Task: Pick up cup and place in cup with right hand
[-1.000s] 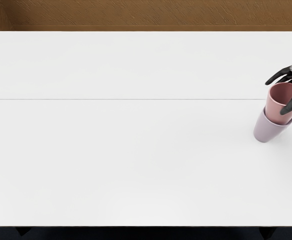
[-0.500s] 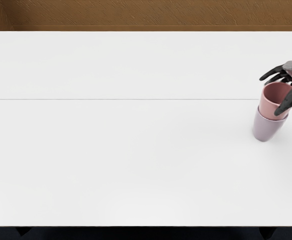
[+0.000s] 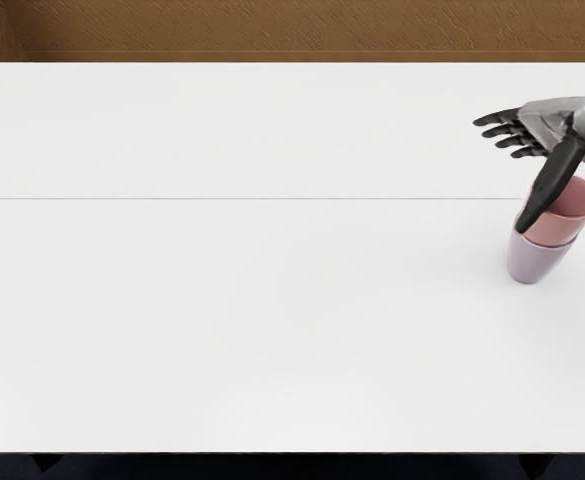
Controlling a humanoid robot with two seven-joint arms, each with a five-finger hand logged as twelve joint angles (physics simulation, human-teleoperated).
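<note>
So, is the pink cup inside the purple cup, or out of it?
In: the rim of the purple cup goes around the pink cup, whose lower part is hidden.

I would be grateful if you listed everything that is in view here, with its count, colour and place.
Pink cup: one, pink, at the right, seated in the lilac cup
Lilac cup: one, pale purple, on the table, under and around the pink cup's lower part
Table: one, white, across most of the view
Seam: one thin line, grey, running across the tabletop
Textured surface: one, brown, beyond the far edge
Strip: one, dark, below the near edge
Right hand: one, grey with black fingers, open at the right edge, its thumb in front of the pink cup
</note>
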